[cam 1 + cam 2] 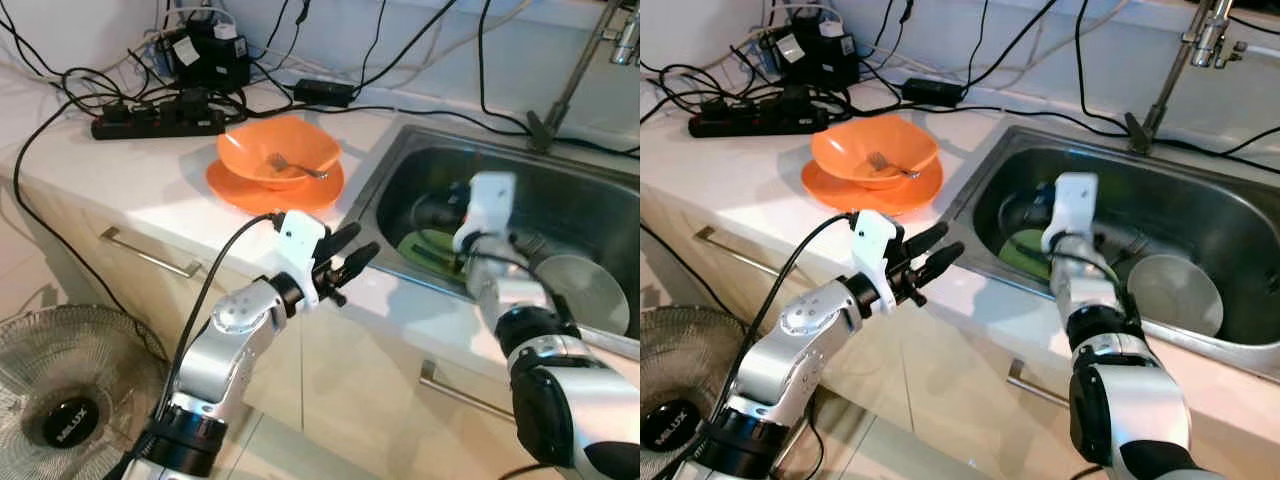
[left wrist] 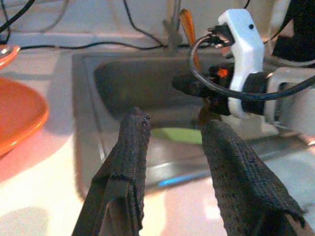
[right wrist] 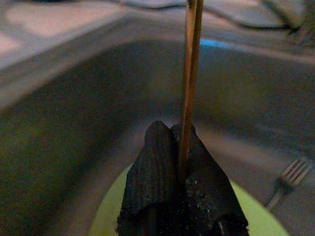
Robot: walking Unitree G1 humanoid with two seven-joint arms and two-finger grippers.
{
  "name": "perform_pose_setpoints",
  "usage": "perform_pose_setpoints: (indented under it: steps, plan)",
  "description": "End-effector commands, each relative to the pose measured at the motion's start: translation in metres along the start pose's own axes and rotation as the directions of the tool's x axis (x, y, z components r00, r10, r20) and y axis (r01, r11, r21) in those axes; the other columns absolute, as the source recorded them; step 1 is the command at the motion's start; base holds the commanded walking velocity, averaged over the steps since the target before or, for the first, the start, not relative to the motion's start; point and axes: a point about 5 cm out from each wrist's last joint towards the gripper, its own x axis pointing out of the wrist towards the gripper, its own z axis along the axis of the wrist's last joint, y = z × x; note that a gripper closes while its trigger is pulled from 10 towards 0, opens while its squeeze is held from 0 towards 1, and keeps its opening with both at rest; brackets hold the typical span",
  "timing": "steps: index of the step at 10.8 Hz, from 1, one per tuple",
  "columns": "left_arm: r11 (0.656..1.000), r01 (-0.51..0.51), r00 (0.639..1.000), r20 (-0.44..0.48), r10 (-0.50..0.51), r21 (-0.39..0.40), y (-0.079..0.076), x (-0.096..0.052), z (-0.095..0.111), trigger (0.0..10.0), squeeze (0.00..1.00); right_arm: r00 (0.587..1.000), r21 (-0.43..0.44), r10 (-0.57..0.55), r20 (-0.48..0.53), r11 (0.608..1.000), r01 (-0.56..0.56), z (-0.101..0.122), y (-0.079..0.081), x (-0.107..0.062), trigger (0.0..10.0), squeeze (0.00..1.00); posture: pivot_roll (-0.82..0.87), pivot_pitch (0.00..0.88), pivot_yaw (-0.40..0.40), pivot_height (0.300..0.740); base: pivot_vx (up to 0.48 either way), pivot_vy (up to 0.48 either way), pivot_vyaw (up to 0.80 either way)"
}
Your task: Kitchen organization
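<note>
Right end effector (image 3: 179, 162) pinching thin, brown chopsticks (image 3: 191, 73) upright over sink (image 3: 74, 98).

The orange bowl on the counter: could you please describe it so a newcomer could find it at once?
Start at the steel sink and look to the white counter on the robot's left. There the orange bowl sits on a flat orange plate, near a black power strip. Its deep shape and the fork inside distinguish it.
</note>
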Motion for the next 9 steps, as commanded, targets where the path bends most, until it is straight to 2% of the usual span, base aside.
perform_pose_setpoints:
  steps: [1, 3, 4, 5, 6, 7, 9]
  plan:
    - [1.0, -0.01, 0.999, -0.035, 0.01, 0.01, 0.001, -0.002, -0.006, 10.0, 0.0, 1.0, 0.004, 0.013, -0.005, 1.0, -0.013, 0.007, 0.004, 0.003, 10.0, 0.0, 0.24, 0.0, -0.031, 0.74, 0.0, 0.0, 0.0]
    - [1.0, -0.011, 0.998, -0.065, 0.011, 0.007, 0.0, -0.005, -0.012, 10.0, 0.0, 0.999, 0.007, 0.025, -0.047, 1.0, -0.024, 0.0, 0.005, 0.003, 10.0, 0.0, 0.25, 0.0, -0.034, 0.74, 0.0, 0.0, 0.0]
    - [1.0, -0.007, 0.997, -0.078, 0.008, 0.024, 0.0, -0.006, -0.014, 10.0, 0.0, 0.998, 0.011, 0.021, -0.062, 1.0, -0.02, -0.003, 0.005, 0.002, 10.0, 0.1, 0.25, 0.0, -0.034, 0.74, 0.0, 0.0, 0.0]
    - [0.999, 0.003, 0.996, -0.089, 0.001, 0.048, -0.002, -0.006, -0.015, 10.0, 0.0, 0.997, 0.012, 0.022, -0.068, 1.0, -0.021, -0.005, 0.006, 0.002, 10.0, 0.51, 0.25, 0.0, -0.038, 0.74, 0.0, 0.0, 0.0]
    - [0.999, 0.007, 0.997, -0.081, -0.004, 0.032, -0.003, -0.006, -0.013, 10.0, 0.0, 0.997, 0.016, 0.028, -0.078, 1.0, -0.027, -0.009, 0.008, 0.001, 10.0, 0.65, 0.25, 0.0, -0.036, 0.74, 0.0, 0.0, 0.0]
    - [1.0, 0.008, 0.997, -0.077, -0.006, 0.029, -0.004, -0.005, -0.013, 10.0, 0.0, 0.996, 0.014, 0.03, -0.082, 0.999, -0.029, -0.011, 0.009, 0.0, 10.0, 0.73, 0.25, 0.0, -0.037, 0.74, 0.0, 0.0, 0.0]
    - [1.0, 0.014, 0.997, -0.074, -0.012, 0.023, -0.005, -0.005, -0.013, 10.0, 0.0, 0.996, 0.012, 0.031, -0.083, 0.999, -0.03, -0.011, 0.01, 0.0, 10.0, 0.71, 0.25, 0.0, -0.035, 0.74, 0.0, 0.0, 0.0]
